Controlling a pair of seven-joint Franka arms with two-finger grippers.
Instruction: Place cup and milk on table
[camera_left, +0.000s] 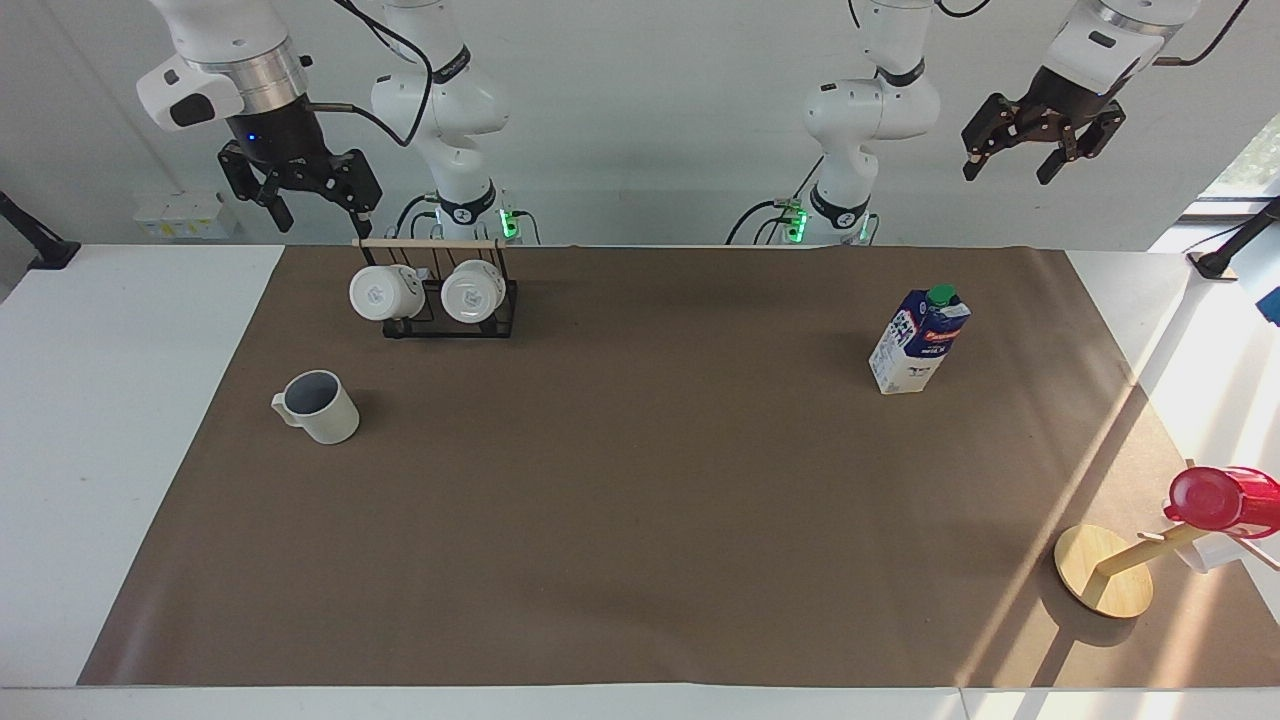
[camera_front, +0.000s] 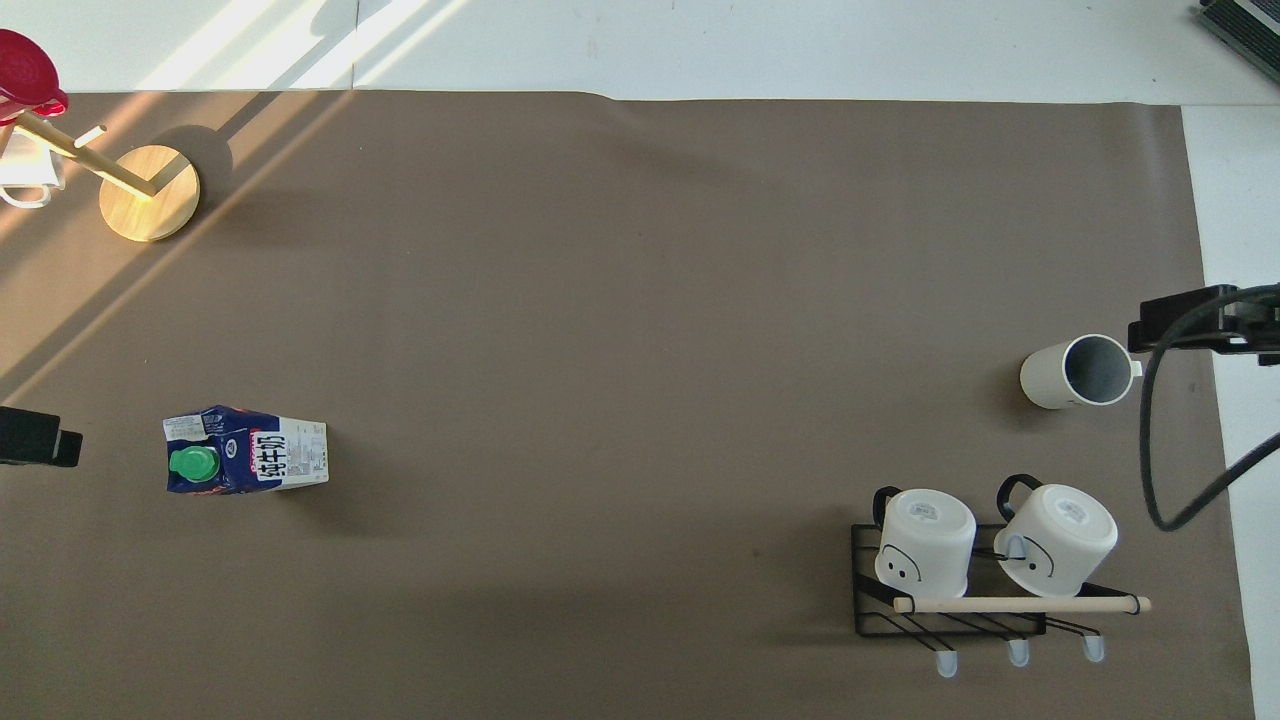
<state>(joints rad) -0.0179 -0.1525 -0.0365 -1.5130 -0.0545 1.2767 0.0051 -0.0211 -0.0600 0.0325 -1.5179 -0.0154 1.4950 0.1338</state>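
The right gripper (camera_left: 308, 208) hangs spread apart at 10 o'clock; the cup (camera_left: 319, 406) stands upright on the table (camera_left: 640, 520) at 9. The milk (camera_left: 918, 341) stands at 2; the left gripper (camera_left: 1014, 167), also parted, hangs at 1.

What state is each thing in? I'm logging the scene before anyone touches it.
cup: upright on the mat, free
milk: upright, cap on
two rack mugs: hung on the rack
red pot: on the wooden stand
left gripper: raised, open, empty
right gripper: raised, open, empty
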